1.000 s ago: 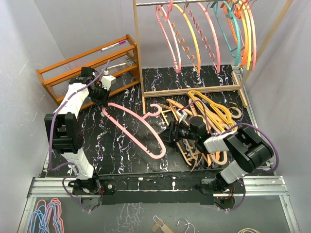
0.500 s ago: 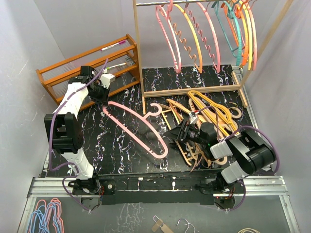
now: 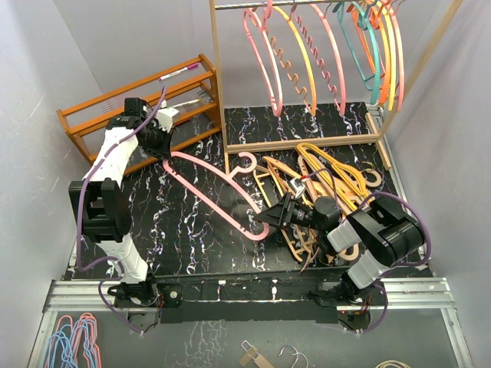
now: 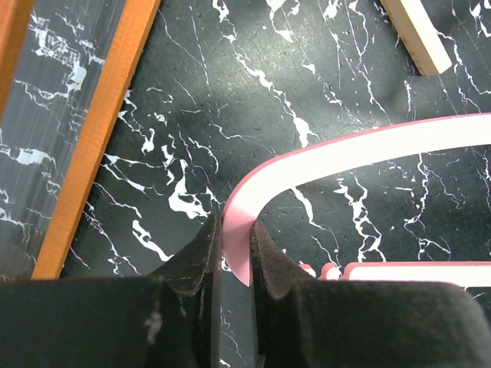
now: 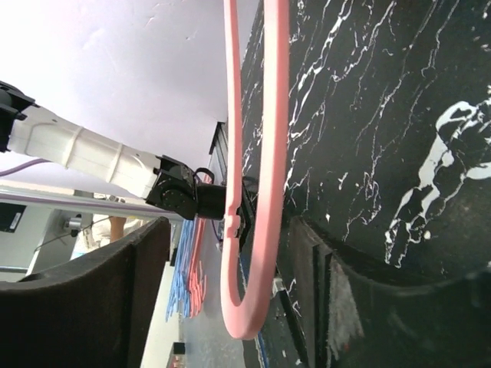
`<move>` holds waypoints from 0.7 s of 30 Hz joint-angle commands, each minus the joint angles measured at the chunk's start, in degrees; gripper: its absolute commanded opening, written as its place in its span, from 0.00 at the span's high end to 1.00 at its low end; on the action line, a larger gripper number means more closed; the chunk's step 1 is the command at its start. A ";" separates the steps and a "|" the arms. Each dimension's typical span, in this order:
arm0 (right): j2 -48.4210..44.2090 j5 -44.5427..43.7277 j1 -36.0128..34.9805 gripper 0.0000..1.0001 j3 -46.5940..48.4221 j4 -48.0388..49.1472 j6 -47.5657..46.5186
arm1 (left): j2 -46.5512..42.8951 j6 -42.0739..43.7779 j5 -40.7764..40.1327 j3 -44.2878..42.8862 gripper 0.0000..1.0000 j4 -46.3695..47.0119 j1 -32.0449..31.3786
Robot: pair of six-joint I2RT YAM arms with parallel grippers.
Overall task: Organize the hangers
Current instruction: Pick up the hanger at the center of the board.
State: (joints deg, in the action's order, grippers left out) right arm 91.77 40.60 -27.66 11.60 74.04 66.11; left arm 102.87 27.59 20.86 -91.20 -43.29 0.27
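**Item 1: pink hanger** (image 4: pixel 345 153). One piece, plastic, with a triangular outline and a hook top. It is stretched slantwise over the table (image 3: pixel 176 222), from the far-left corner region towards the middle of the near edge. The hook is turned towards the far edge. Whether the bar rests on the tabletop cannot be told.

**Item 2: left gripper** (image 4: pixel 235 230). It is clenched on the curved shoulder end of the pink hanger, and the pink band is pinched between both pads. It is placed near the far-left corner, just in front of the shelf rack (image 3: pixel 100 115).

**Item 3: right gripper** (image 3: pixel 274 218). It is released, with the fingers spread. The rounded opposite end of the pink hanger is seen between them in the wrist view, with a gap on either side. It is placed around the middle of the table, towards the near edge.

**Item 4: heap of hangers** (image 3: pixel 330 172). Yellow, orange and tan wood pieces are tangled together and lie flat between the table's middle and its right edge.

**Item 5: hung hangers** (image 3: pixel 307 54). Pink, orange, yellow and teal pieces, some with wavy bars, are suspended by their hooks from the rail (image 3: pixel 245 4) of the frame (image 3: pixel 217 84) along the far edge.

**Item 6: shelf rack.** Orange-brown and slatted, it is set at the far-left corner.
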 commanded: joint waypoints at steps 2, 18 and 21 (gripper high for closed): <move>0.25 0.68 -0.81 0.52 1.67 6.71 0.78 | 0.28 -2.54 1.91 -3.38 1.00 0.88 0.31; -31.91 -16.95 -1.74 0.92 18.73 -57.18 -29.92 | -2.75 -6.41 0.92 -15.13 0.03 -8.47 0.30; -35.44 -18.67 -1.74 0.92 24.32 -69.89 -35.52 | -6.17 -7.40 -4.55 -17.16 0.03 -6.02 0.30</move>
State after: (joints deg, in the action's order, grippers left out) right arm 61.01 28.16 -29.28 28.71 25.71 44.01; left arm 103.79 22.39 21.34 -104.16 -48.42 0.27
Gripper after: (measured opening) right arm 0.121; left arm 0.971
